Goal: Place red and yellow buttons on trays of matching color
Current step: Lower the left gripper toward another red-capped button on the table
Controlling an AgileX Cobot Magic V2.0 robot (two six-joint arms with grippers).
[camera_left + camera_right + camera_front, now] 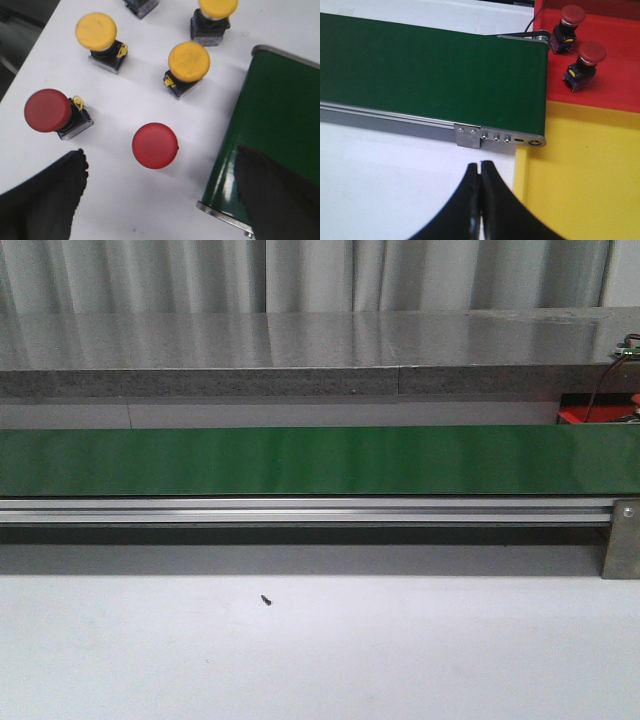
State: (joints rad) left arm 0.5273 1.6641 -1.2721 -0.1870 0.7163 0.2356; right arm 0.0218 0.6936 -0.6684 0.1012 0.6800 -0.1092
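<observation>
The left pincer (pixel 155 200) gapes wide, empty, straddling a red button (pixel 155 145); beyond it stand another red button (pixel 48 111) and yellow buttons (pixel 188 61). The right pincer (pixel 480 175) is closed, empty; beyond lie the yellow tray (pixel 580 175) and red tray (pixel 615 75).

even bright light, soft shadows, glare on belt (pixel 270 125)

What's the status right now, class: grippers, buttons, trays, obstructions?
Left gripper open over a red button. Right gripper shut, empty. Two red buttons on red tray; yellow tray bare. Nothing blocking.
</observation>
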